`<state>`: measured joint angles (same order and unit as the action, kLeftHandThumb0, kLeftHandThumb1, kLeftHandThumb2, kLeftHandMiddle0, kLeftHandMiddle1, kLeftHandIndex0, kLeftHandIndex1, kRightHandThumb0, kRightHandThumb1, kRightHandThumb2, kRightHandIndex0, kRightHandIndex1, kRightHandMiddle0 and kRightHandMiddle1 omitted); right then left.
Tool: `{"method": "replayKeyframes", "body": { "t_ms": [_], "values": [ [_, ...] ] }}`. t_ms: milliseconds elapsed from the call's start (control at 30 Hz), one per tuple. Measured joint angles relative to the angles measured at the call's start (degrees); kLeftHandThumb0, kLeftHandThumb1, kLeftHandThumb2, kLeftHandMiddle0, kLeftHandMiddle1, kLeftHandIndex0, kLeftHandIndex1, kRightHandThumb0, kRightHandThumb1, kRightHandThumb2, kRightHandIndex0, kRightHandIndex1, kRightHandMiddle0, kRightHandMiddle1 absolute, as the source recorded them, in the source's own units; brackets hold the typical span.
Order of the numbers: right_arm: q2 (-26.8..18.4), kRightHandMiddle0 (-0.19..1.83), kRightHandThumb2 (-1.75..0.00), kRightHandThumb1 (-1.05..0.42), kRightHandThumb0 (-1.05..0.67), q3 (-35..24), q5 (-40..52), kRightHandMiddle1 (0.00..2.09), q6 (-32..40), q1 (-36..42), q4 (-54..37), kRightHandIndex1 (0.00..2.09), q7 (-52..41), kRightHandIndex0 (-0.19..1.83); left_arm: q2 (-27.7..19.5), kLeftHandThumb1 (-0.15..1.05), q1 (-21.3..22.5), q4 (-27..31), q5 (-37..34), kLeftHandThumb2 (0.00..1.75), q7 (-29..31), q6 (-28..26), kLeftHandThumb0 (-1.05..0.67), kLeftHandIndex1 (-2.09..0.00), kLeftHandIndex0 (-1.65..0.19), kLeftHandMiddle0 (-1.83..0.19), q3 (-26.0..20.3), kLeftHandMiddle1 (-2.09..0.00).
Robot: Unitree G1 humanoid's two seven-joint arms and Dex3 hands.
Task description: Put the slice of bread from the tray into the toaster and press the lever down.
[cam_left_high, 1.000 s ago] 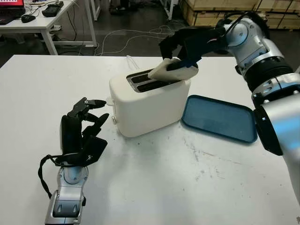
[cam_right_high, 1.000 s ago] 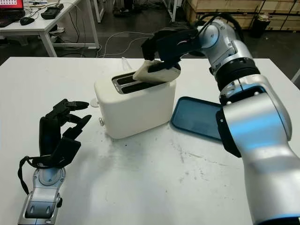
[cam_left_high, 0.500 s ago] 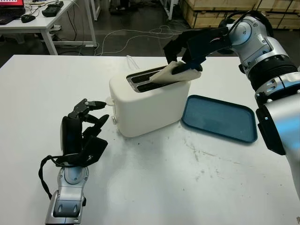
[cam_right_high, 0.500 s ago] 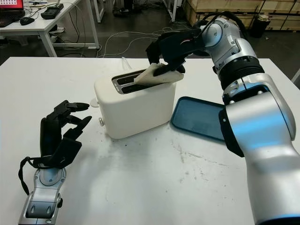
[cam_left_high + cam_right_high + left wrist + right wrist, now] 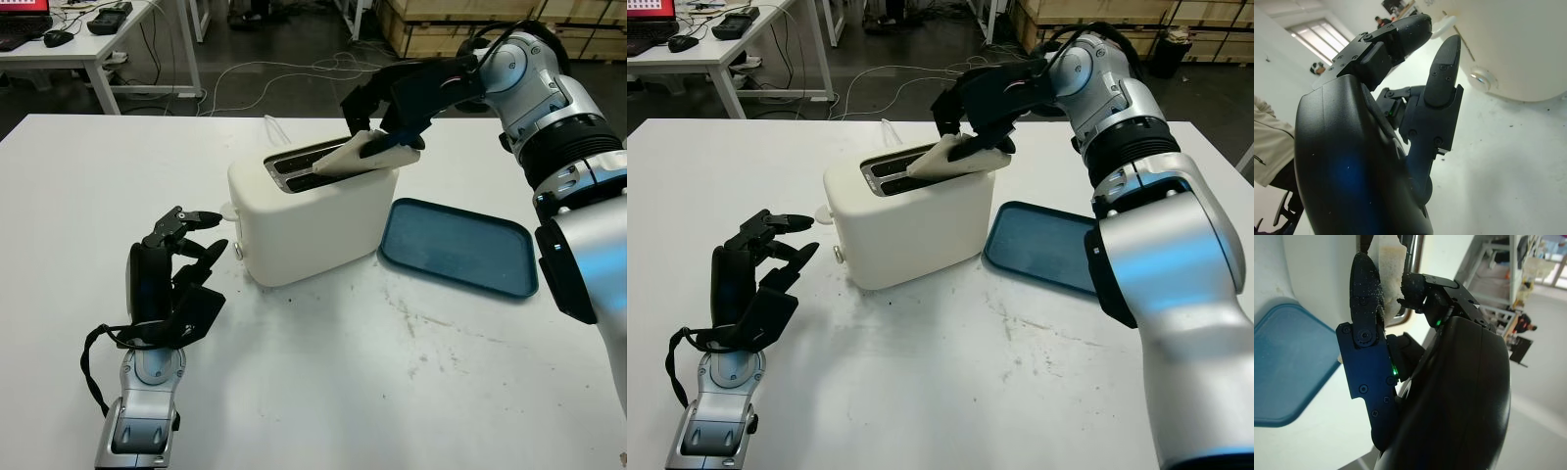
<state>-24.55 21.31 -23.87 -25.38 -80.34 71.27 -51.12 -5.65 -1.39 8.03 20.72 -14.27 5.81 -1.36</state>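
The white toaster (image 5: 304, 211) stands mid-table with two slots on top. My right hand (image 5: 397, 103) is above its right end, shut on the slice of bread (image 5: 361, 154), which lies tilted across the near slot with its left end dipping in. In the right wrist view the bread (image 5: 1387, 264) is pinched between my black fingers (image 5: 1365, 298). The blue tray (image 5: 460, 247) lies bare to the right of the toaster. The toaster's side lever (image 5: 237, 251) faces my left hand (image 5: 176, 264), which is open and is held above the table to the toaster's left.
A white cable (image 5: 274, 127) runs off the far table edge behind the toaster. Beyond the table are a desk with equipment (image 5: 69, 39), floor cables and wooden crates (image 5: 441, 20). A person's sleeve (image 5: 1268, 152) appears in the left wrist view.
My right hand has lowered the tilted bread slightly, its left end further into the near slot. My left hand has not moved.
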Motion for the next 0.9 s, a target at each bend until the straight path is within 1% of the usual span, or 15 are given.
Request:
{"method": "replayKeyframes", "body": {
  "t_ms": [267, 300, 333, 367, 400, 433, 500, 533, 633, 667, 767, 800, 833, 867, 900],
  "values": [
    [2.2, 0.82, -0.28, -0.92, -0.51, 1.7, -1.5, 1.75, -3.9, 0.0, -1.7, 1.75, 0.3, 1.0, 0.1, 0.92, 0.0, 0.0, 0.0, 0.04, 0.0, 0.0, -0.37, -0.84, -0.66, -0.64, 0.1, -1.47],
    [2.6, 0.81, -0.27, -0.92, -0.51, 2.0, -1.7, 1.75, -4.6, 0.0, -1.8, 1.74, 0.4, 0.9, 0.2, 0.92, 0.0, 0.0, 0.0, 0.04, 0.0, 0.0, -0.37, -0.84, -0.66, -0.64, 0.1, -1.47],
    [3.0, 0.78, -0.28, -0.92, -0.51, 2.3, -1.9, 1.71, -5.2, 0.0, -2.0, 1.44, 0.7, 0.74, 0.3, 0.92, 0.0, 0.0, 0.0, 0.04, 0.0, 0.0, -0.37, -0.84, -0.66, -0.64, 0.1, -1.46],
    [3.4, 0.76, -0.28, -0.92, -0.51, 2.6, -2.0, 1.66, -5.7, 0.1, -2.2, 1.14, 0.9, 0.68, 0.3, 0.92, 0.0, 0.0, 0.0, 0.04, 0.0, 0.0, -0.37, -0.83, -0.66, -0.64, 0.1, -1.45],
    [3.7, 0.75, -0.29, -0.92, -0.51, 2.9, -2.4, 1.6, -6.1, 0.1, -2.3, 1.12, 1.3, 0.68, 0.3, 0.92, 0.0, 0.0, 0.0, 0.04, 0.0, 0.0, -0.37, -0.83, -0.66, -0.64, 0.1, -1.45],
    [3.9, 0.74, -0.28, -0.92, -0.51, 3.2, -2.8, 1.58, -6.4, 0.1, -2.5, 1.4, 1.7, 0.72, 0.3, 0.92, 0.0, 0.0, 0.0, 0.04, 0.0, 0.0, -0.37, -0.83, -0.66, -0.64, 0.1, -1.44],
    [4.4, 0.73, -0.29, -0.92, -0.51, 4.2, -3.9, 1.56, -7.0, 0.2, -3.0, 1.65, 3.3, 0.82, 0.4, 0.92, 0.0, 0.0, 0.0, 0.04, 0.0, 0.0, -0.37, -0.84, -0.66, -0.65, 0.1, -1.45],
    [4.6, 0.73, -0.3, -0.92, -0.51, 4.8, -4.3, 1.6, -7.5, 0.2, -3.1, 1.71, 4.3, 0.91, 0.4, 0.92, 0.0, 0.0, 0.0, 0.03, 0.0, 0.0, -0.37, -0.84, -0.66, -0.66, 0.1, -1.46],
    [4.8, 0.75, -0.3, -0.92, -0.54, 6.3, -6.5, 1.64, -8.8, 0.5, -3.3, 1.74, 7.9, 1.01, 0.5, 0.92, 0.0, -0.1, 0.0, 0.03, -0.1, 0.0, -0.37, -0.84, -0.66, -0.66, 0.1, -1.46],
    [4.7, 0.76, -0.3, -0.92, -0.56, 6.7, -7.0, 1.59, -9.3, 0.6, -3.3, 1.74, 9.2, 1.03, 0.5, 0.92, 0.0, -0.1, 0.0, 0.04, -0.1, 0.0, -0.37, -0.85, -0.66, -0.66, 0.1, -1.47],
    [4.4, 0.79, -0.25, -0.92, -0.74, 7.6, -8.6, 1.25, -10.4, 1.0, -3.3, 1.74, 13.0, 0.89, 0.5, 0.92, 0.0, -0.1, 0.0, 0.04, -0.2, 0.0, -0.37, -0.85, -0.66, -0.66, 0.1, -1.47],
    [4.3, 0.75, -0.24, -0.92, -0.78, 7.8, -9.0, 1.17, -10.4, 1.2, -3.3, 1.67, 14.4, 0.83, 0.5, 0.92, 0.0, -0.1, 0.0, 0.04, -0.2, 0.0, -0.36, -0.85, -0.66, -0.66, 0.1, -1.47],
    [4.1, 0.69, -0.22, -0.92, -0.8, 8.1, -9.4, 1.08, -10.4, 1.2, -3.3, 1.5, 15.5, 0.72, 0.5, 0.92, 0.0, -0.1, 0.0, 0.04, -0.2, 0.0, -0.37, -0.85, -0.66, -0.66, 0.1, -1.47],
    [3.8, 0.61, -0.2, -0.92, -0.81, 8.4, -9.6, 0.94, -10.4, 1.3, -3.3, 1.23, 16.2, 0.61, 0.5, 0.92, 0.0, -0.1, 0.0, 0.04, -0.2, 0.0, -0.37, -0.85, -0.66, -0.66, 0.1, -1.47],
    [3.5, 0.58, -0.18, -0.92, -0.82, 8.4, -9.8, 0.83, -10.4, 1.4, -3.3, 1.08, 16.9, 0.53, 0.5, 0.92, 0.0, -0.1, 0.0, 0.04, -0.2, 0.0, -0.37, -0.85, -0.66, -0.66, 0.1, -1.47]
  ]
}}
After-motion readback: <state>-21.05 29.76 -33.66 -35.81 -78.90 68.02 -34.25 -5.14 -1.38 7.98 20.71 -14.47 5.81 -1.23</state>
